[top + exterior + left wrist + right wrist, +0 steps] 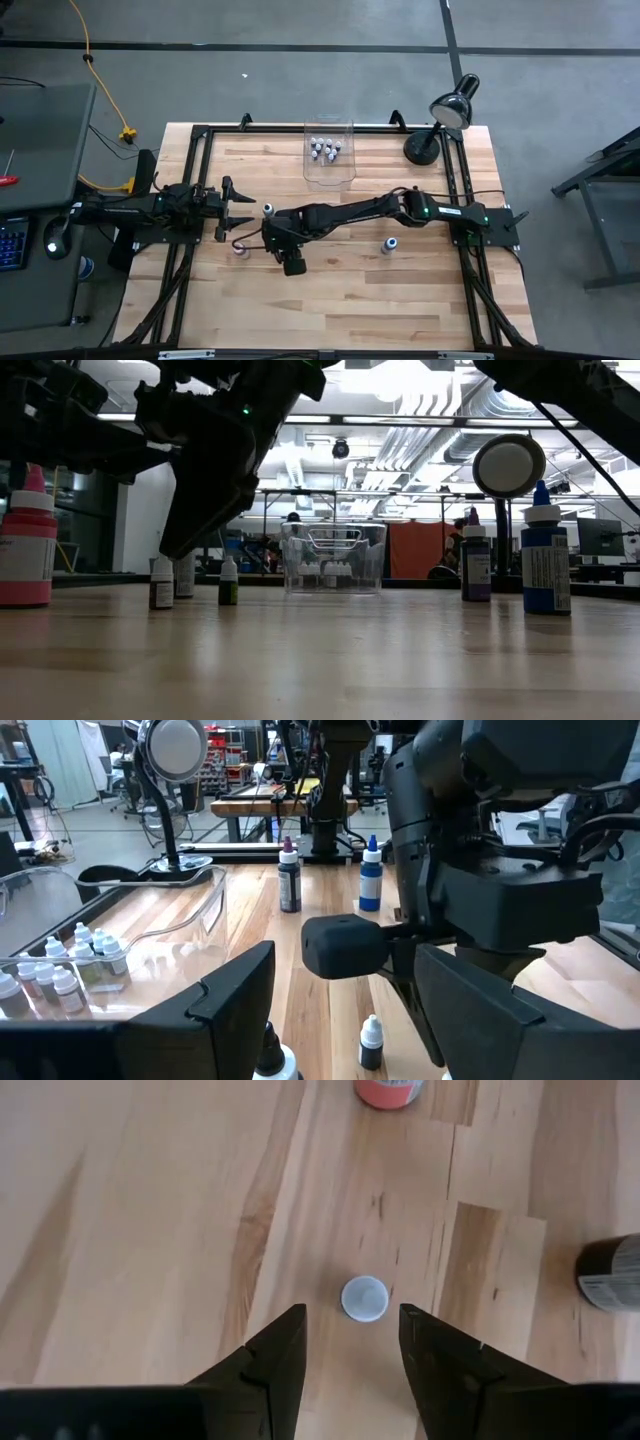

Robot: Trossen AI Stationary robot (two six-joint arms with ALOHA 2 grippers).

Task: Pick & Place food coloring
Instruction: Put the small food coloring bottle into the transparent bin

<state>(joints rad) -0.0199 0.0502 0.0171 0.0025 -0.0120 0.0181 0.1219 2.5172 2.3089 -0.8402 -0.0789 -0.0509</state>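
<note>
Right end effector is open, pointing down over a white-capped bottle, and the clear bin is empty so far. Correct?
Not quite. The clear bin is not empty: the high view shows several small bottles in it. The rest holds: the right end effector is open, pointing down over a white-capped bottle.

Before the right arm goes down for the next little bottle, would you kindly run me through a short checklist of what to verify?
1. Right tool open: ok, both fingers stand apart.
2. Target under it: ok, a white bottle cap shows just ahead of the gap between the fingers.
3. Centred on the cap: not ok, it lies ahead of the fingertips, not between them.
4. Neighbours clear: ok, the pink bottle and dark bottle stand apart from the cap.
5. Left tool out of the way: cannot tell, it is open and close beside the right arm.
6. Clear bin ready: ok, upright, already holding bottles.
</note>
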